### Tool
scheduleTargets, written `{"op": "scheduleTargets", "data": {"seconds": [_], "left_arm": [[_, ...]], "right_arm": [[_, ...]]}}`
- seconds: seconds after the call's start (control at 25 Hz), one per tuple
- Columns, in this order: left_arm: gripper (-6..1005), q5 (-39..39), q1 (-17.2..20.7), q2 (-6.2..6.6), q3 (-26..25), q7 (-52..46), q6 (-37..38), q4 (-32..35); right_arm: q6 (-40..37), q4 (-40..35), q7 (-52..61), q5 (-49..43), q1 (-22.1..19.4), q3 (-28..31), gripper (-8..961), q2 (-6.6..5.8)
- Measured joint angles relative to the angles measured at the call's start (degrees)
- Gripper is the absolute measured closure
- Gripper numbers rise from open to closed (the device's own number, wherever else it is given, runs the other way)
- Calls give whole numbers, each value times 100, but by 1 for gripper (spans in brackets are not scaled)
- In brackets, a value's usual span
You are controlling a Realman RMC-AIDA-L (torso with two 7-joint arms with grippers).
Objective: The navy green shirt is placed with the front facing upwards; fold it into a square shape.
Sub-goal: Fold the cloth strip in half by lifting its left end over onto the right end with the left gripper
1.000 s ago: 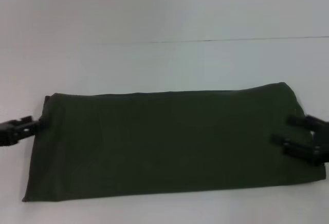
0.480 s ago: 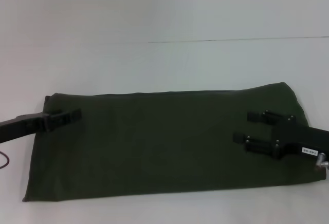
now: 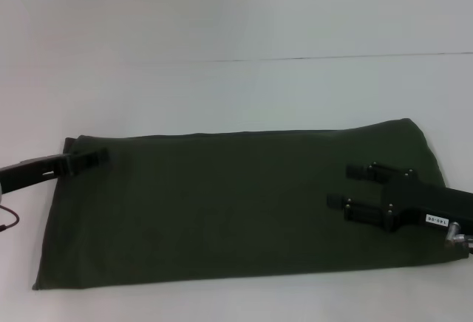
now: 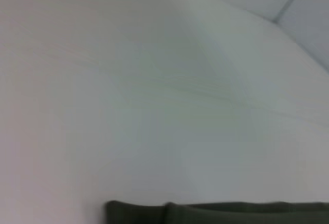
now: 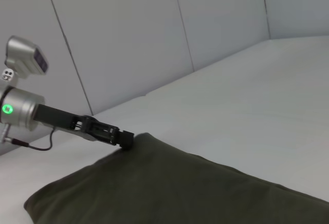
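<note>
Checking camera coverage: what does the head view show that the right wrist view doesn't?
Head view only: the right gripper, open, over the shirt's right end, and the whole folded rectangle of the navy green shirt with all its edges. Right wrist view only: the left arm's silver wrist with a green light and the wall panels behind. Both: the left gripper at the shirt's far left corner, the shirt and the white table.

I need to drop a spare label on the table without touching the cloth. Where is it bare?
Bare table lies beyond the shirt, plus a thin strip along its near edge. Both shirt ends are crowded: left gripper at one, open right gripper over the other.
</note>
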Motion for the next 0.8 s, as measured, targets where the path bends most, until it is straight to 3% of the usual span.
{"op": "scheduleTargets", "data": {"seconds": [0.28,0.48,0.8], "left_arm": [[256,-59,37,-41,12,-154,-403,43],[255,-77,335,-29,-35,-617,510,731],[253,203,570,165,-42,-1569,1450,1312]], "right_arm": [[-27,0,12,8,11,21,155,0],[-26,-1,14,18,16,37,155,0],[-36,3,-20,5,42,-20,155,0]]}}
